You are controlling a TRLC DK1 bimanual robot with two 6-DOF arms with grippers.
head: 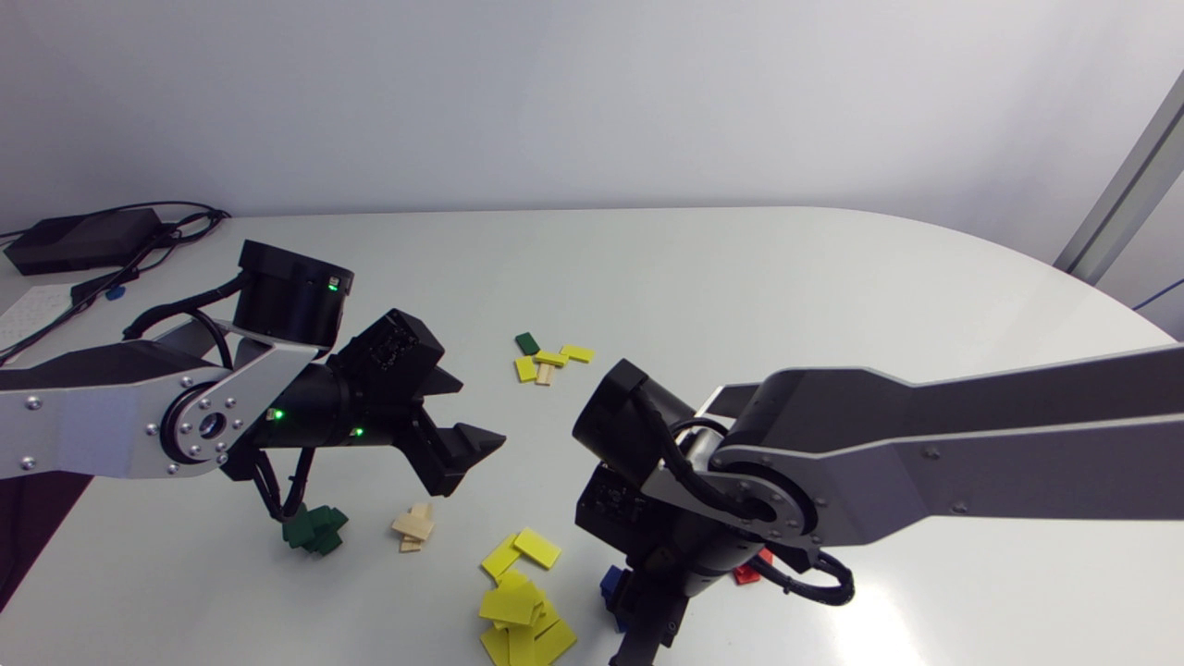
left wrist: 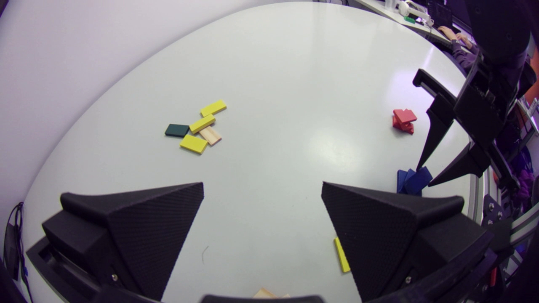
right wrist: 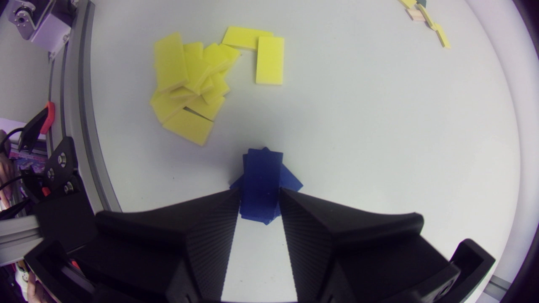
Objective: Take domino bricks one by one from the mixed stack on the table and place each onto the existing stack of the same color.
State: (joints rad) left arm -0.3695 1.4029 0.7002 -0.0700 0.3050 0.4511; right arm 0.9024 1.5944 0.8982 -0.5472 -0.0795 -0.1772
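right tool [right wrist: 259,202] clamped on blue brick [right wrist: 261,176] atop blue stack [right wrist: 291,182], table [right wrist: 379,126] near edge; left tool [left wrist: 262,187] released.

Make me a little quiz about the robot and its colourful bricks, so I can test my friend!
1. True or false: the left gripper holds a brick.
2. Which stack is the right gripper at? A red, B blue, C green.
3. How many yellow bricks lie in the mixed pile?
Key: 1 false, it is open and empty. 2 B, it grips the top blue brick of the blue stack. 3 three.
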